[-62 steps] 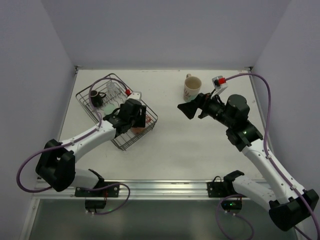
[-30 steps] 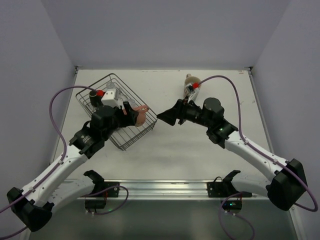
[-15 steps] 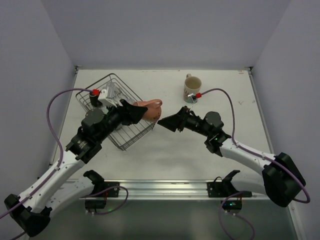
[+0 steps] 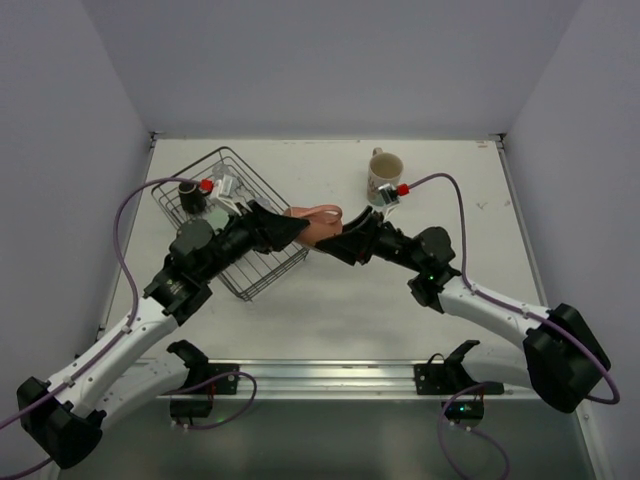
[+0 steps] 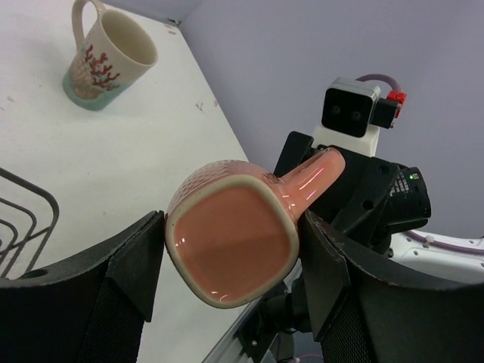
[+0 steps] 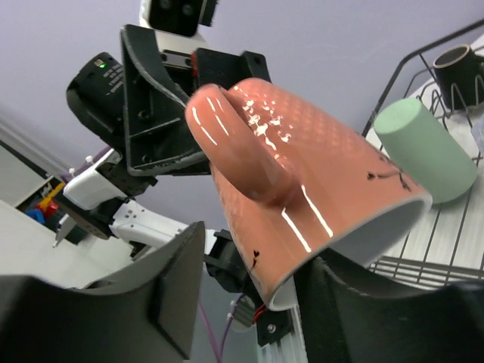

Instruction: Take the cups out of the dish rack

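A salmon-pink mug (image 4: 318, 224) hangs on its side in the air just right of the dish rack (image 4: 262, 282), my left gripper (image 4: 300, 229) shut on its base end (image 5: 231, 253). My right gripper (image 4: 345, 240) meets it from the right. In the right wrist view its jaws (image 6: 253, 253) straddle the mug's wall (image 6: 302, 197): one finger sits inside the mouth, while the outer finger (image 6: 113, 302) stands a little apart from the wall. A cream patterned mug (image 4: 383, 176) stands upright on the table. A pale green cup (image 6: 427, 151) and a dark brown mug (image 4: 192, 196) remain in the rack.
The black wire rack sits at the table's left, angled. The cream mug (image 5: 110, 53) stands close behind the right arm's wrist. Both arms cross the table's middle, their cables arching over them. Walls close in the table on three sides.
My left arm carried the pink mug up out of the rack and rightward. The right gripper swung left from the cream mug, reached the pink mug's mouth, and its jaws narrowed.
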Robot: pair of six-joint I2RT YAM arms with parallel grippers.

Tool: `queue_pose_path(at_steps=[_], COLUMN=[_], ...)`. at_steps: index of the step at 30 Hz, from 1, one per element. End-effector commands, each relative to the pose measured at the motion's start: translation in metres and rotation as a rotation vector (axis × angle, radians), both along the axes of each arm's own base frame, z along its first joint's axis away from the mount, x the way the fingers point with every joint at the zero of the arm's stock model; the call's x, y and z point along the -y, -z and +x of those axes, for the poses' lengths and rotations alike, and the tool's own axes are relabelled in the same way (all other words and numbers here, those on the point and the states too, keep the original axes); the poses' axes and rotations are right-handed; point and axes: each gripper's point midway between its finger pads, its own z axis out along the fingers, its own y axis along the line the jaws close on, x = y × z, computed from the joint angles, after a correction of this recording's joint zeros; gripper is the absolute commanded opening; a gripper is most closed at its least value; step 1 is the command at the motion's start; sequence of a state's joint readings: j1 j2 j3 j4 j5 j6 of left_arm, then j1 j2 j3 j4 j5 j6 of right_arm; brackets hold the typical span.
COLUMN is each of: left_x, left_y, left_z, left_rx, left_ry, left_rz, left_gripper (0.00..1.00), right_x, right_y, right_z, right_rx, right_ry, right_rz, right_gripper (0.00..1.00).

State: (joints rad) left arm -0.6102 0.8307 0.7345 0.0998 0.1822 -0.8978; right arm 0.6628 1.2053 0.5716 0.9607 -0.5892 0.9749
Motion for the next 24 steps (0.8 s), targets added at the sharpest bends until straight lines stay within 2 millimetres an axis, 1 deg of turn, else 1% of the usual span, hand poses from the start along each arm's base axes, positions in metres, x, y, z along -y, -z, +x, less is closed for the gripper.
queue_pose_path(at_steps=[1,2,3,4,5,6,7,9,10,11,13,14,16,17,18,20,21,22,23,24], left_x=[0.005,0.005,0.005,0.006,0.006,0.006,0.006,0.005,0.005,0.005,0.005,0.005,0.003,0.001,-0.001,-0.008,-0.012,-0.015,-0.019,-0.023], left_y=[-0.052,-0.05,-0.052,-0.048,-0.047,-0.049,-0.046,-0.046,-0.046,-0.046,-0.044,-0.043,-0.044,-0.05,-0.046,-0.048,-0.05,-0.051,-0.052,-0.053], left_z=[-0.013,-0.013,-0.014,-0.014,-0.014,-0.016,-0.016,-0.016,-0.016,-0.016,-0.015,-0.014,-0.013,-0.013,-0.012,-0.006,-0.007,-0.007,-0.005,-0.006], left_rx=[0.115,0.108,0.113,0.102,0.098,0.107,0.099,0.1,0.101,0.101,0.102,0.1,0.113,0.127,0.115,0.142,0.155,0.162,0.167,0.18], left_ry=[0.064,0.066,0.068,0.069,0.072,0.075,0.075,0.074,0.075,0.075,0.071,0.067,0.055,0.044,0.031,-0.016,-0.033,-0.043,-0.067,-0.077], left_rz=[-0.169,-0.172,-0.175,-0.177,-0.181,-0.19,-0.194,-0.194,-0.193,-0.192,-0.173,-0.163,-0.145,-0.143,-0.118,-0.068,-0.03,-0.014,0.008,0.047], left_gripper=[0.13,0.13,0.14,0.16,0.2,0.22,0.23,0.33,0.38,0.49,0.61,0.71,0.81,0.89,0.93,1.0,1.0,1.0,1.0,1.0], right_x=[0.006,0.007,0.008,0.008,0.009,0.01,0.011,0.013,0.014,0.016,0.019,0.02,0.022,0.021,0.024,0.026,0.026,0.029,0.031,0.033], right_y=[-0.041,-0.043,-0.043,-0.044,-0.046,-0.045,-0.046,-0.048,-0.047,-0.049,-0.053,-0.054,-0.058,-0.051,-0.06,-0.06,-0.054,-0.057,-0.056,-0.052], right_z=[-0.012,-0.013,-0.014,-0.015,-0.015,-0.016,-0.017,-0.019,-0.02,-0.02,-0.023,-0.023,-0.023,-0.017,-0.02,-0.017,-0.012,-0.013,-0.011,-0.007], right_rx=[0.143,0.151,0.153,0.154,0.154,0.151,0.151,0.152,0.149,0.151,0.152,0.155,0.144,0.111,0.123,0.119,0.074,0.078,0.081,0.046], right_ry=[-0.011,-0.007,-0.008,-0.008,-0.006,-0.006,-0.006,-0.004,-0.001,0.007,0.016,0.025,0.035,0.055,0.062,0.089,0.114,0.128,0.143,0.164], right_rz=[0.102,0.108,0.111,0.114,0.12,0.119,0.123,0.132,0.131,0.135,0.138,0.134,0.116,0.081,0.083,0.046,-0.001,-0.014,-0.039,-0.076], right_gripper=[0.46,0.38,0.35,0.32,0.27,0.18,0.15,0.08,0.03,0.0,0.0,0.0,0.0,0.0,0.0,0.0,0.0,0.0,0.0,0.0])
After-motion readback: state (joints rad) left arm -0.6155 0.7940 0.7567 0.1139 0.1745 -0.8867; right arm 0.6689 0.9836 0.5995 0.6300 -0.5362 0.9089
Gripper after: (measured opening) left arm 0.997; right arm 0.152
